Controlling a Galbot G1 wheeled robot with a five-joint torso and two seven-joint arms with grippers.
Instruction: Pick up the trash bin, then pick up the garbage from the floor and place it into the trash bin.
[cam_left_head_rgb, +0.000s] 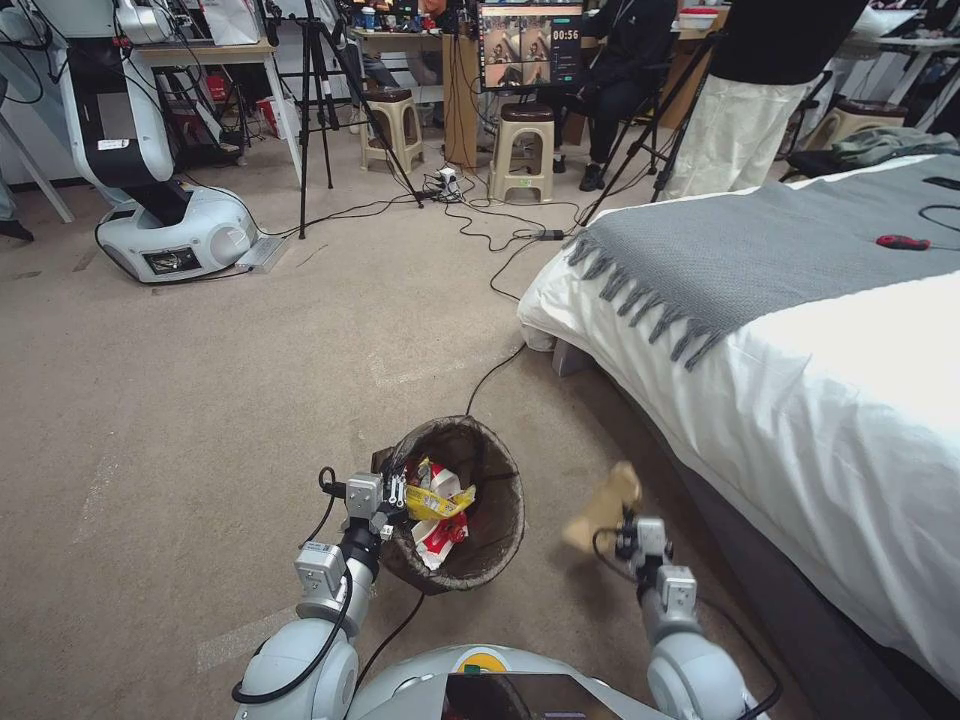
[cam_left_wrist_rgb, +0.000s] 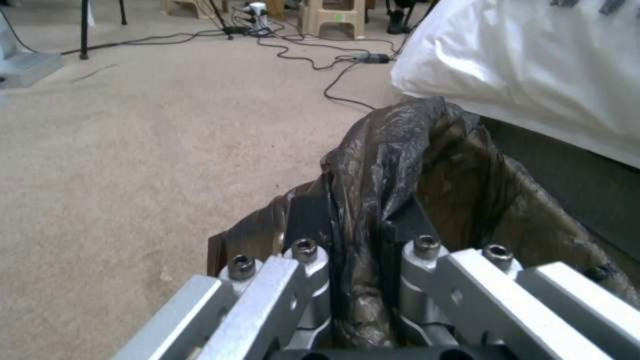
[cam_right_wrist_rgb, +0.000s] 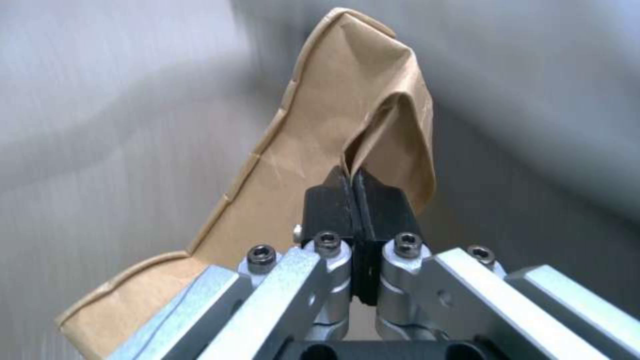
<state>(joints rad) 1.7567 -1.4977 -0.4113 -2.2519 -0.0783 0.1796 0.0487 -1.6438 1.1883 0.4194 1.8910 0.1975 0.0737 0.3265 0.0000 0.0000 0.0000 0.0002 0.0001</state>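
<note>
The trash bin (cam_left_head_rgb: 480, 470), lined with a dark brown bag (cam_left_wrist_rgb: 413, 165), hangs just above the carpet in front of me. My left gripper (cam_left_head_rgb: 392, 495) is shut on the bin's near-left rim, its black pads (cam_left_wrist_rgb: 310, 212) pinching the bag-covered edge. Inside the bin lies garbage: red-and-white paper cups (cam_left_head_rgb: 440, 535) and a gold-yellow wrapper (cam_left_head_rgb: 430, 503). My right gripper (cam_left_head_rgb: 622, 535) is shut on a tan paper bag (cam_right_wrist_rgb: 320, 150), held in the air to the right of the bin, close to the bed. In the head view the tan paper bag (cam_left_head_rgb: 603, 505) looks blurred.
A bed (cam_left_head_rgb: 800, 380) with white sheets and a grey fringed throw fills the right side, close to my right arm. A black cable (cam_left_head_rgb: 490, 375) runs across the carpet to the bin. Another robot base (cam_left_head_rgb: 170, 235), tripods and stools (cam_left_head_rgb: 520, 150) stand at the back.
</note>
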